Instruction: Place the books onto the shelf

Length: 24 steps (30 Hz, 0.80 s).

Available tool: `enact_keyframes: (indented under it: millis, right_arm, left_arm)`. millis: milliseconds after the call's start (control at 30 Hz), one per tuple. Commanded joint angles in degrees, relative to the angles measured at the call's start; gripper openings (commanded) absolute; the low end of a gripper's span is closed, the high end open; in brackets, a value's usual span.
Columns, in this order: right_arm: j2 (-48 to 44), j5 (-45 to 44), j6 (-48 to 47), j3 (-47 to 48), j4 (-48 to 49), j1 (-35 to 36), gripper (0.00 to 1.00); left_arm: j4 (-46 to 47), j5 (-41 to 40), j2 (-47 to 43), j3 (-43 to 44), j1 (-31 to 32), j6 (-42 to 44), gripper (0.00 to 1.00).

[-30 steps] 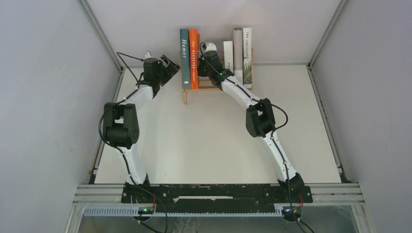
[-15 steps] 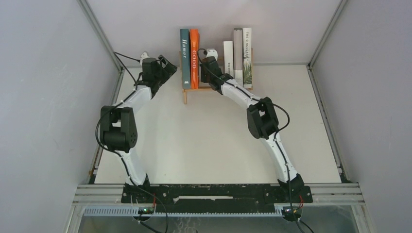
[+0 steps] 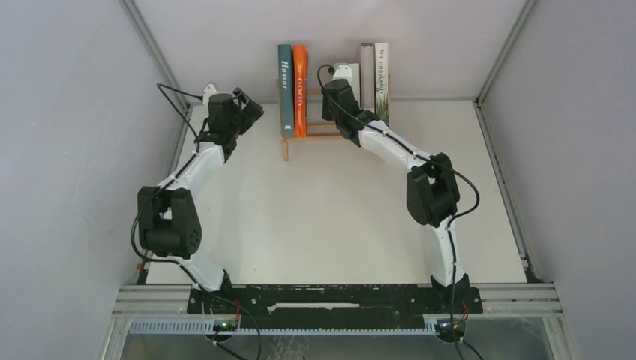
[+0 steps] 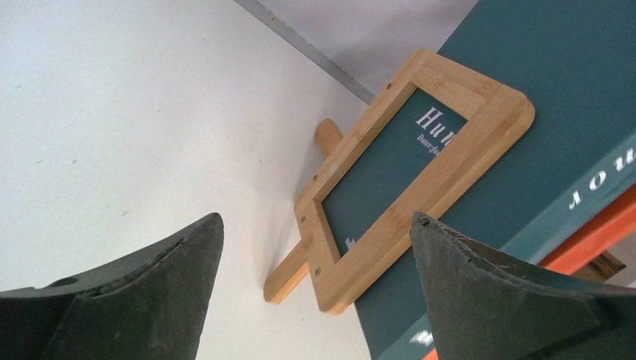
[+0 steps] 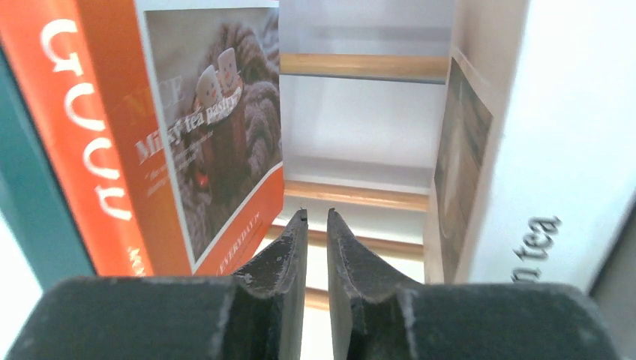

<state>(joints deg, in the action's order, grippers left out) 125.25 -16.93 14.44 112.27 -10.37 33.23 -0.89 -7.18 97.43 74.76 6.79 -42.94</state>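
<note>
Desk (image 3: 322, 217) gives free room on the near side of the left hand (image 4: 316, 217) and the right hand (image 5: 316, 212). Enclosure walls close in just beyond them.

Shelf (image 3: 285, 150), a light slatted wooden rack, stands ahead of both hands and carries all five books upright.
- Teal "Humor" (image 3: 284, 86) and orange "GOOD" (image 3: 300, 86) touch each other, to the left of the right hand.
- White book (image 3: 352, 79), grey book (image 3: 367, 75) and "The Singularity" (image 3: 382, 75) stand together to its right.
- An open slot between the two groups lies directly ahead of the right hand.

Handling, as judged:
- The books are stiff and of moderate weight, and their glossy covers are likely slippery.
- They are best taken across the covers, low and near the spine.
- The rack looks light, so a sideways push could slide it or topple the tall books.

Left hand is spread wide and empty, with the shelf's end frame ahead and to its right. Right hand's fingers stand a narrow slit apart, grasping nothing.
</note>
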Motion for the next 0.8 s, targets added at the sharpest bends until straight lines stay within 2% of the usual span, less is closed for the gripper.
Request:
enact_keyframes:
  millis: [0,167,333,467,567,767]
  right_arm:
    - [-9.41,0.2,-2.46,-5.45,2.68,1.54,0.24]
    - [-19.32,0.82,-3.38,-13.49,-0.21,3.67,0.3]
    - [-28.12,-1.46,-1.88,-19.43,-7.94,5.74,0.33]
    - [-36.58,-4.64,2.33,-27.13,-13.63,6.58,0.36]
    - [-44.89,-5.99,5.38,-32.61,-19.11,6.66,0.37]
    - [-62.91,-6.41,8.03,-45.97,-21.0,6.2,0.37]
  left_arm:
    - [-1.49,-3.07,-8.39,-4.01,0.43,2.47,0.98]
    - [-4.54,-5.18,-15.4,-7.97,3.67,6.49,0.99]
    - [-7.33,-9.86,-21.44,-11.24,10.61,10.51,1.0]
    - [-11.28,-16.4,-25.21,-12.47,18.75,11.84,1.0]
    - [-14.79,-22.84,-29.32,-14.44,24.11,9.57,1.0]
    - [-18.64,-38.75,-39.12,-21.13,35.92,3.78,1.0]
